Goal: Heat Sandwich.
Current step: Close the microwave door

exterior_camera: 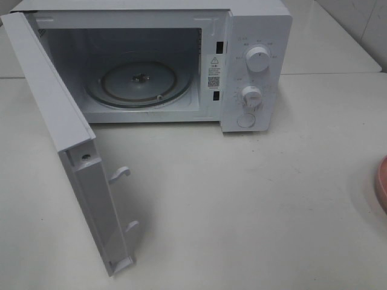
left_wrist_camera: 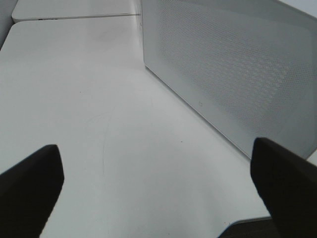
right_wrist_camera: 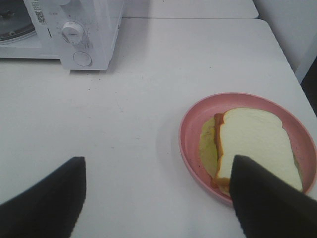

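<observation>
Sandwich out of sight from the high camera; only the pink plate peeks in at three o'clock, the microwave gaping at twelve, its door swung toward eight, bare table between. Left wrist: left gripper spread wide, empty, beside the door's mesh face. Right wrist: right gripper released, hovering over bare table, short and left of the sandwich on its plate near the table edge.

The microwave has a smooth white casing that looks like painted metal or plastic, a clear glass turntable, and a door with a finely perforated panel. Just beyond the right gripper fingers, matt black, the pink plate looks like smooth plastic and the sandwich bread soft and matt. The white table is smooth with a faint sheen.
</observation>
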`<action>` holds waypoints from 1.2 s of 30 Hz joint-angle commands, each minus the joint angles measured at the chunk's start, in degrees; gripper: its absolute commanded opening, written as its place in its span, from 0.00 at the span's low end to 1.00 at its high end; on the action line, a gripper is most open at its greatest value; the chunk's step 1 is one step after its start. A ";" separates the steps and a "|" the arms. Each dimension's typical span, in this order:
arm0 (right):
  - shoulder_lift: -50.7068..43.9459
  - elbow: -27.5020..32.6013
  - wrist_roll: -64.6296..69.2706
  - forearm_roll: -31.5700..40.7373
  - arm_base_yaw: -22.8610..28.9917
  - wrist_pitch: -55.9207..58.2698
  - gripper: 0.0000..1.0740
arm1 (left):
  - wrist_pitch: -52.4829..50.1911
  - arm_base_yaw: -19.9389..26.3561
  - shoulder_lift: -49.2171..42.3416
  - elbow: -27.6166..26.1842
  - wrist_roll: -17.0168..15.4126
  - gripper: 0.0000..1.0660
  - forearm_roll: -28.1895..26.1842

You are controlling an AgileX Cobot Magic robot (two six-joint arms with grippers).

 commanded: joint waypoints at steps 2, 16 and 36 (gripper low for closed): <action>-1.60 0.00 -0.69 0.00 -0.34 -0.46 0.71 | 0.17 0.29 -0.92 0.00 -0.17 0.92 -0.40; -1.60 0.00 -0.69 0.00 -0.34 -0.46 0.71 | -6.53 0.29 7.05 -2.12 -1.78 0.81 -0.69; -1.60 0.00 -0.63 0.00 -0.34 -0.46 0.71 | -36.10 0.29 33.12 4.53 -0.29 0.00 1.03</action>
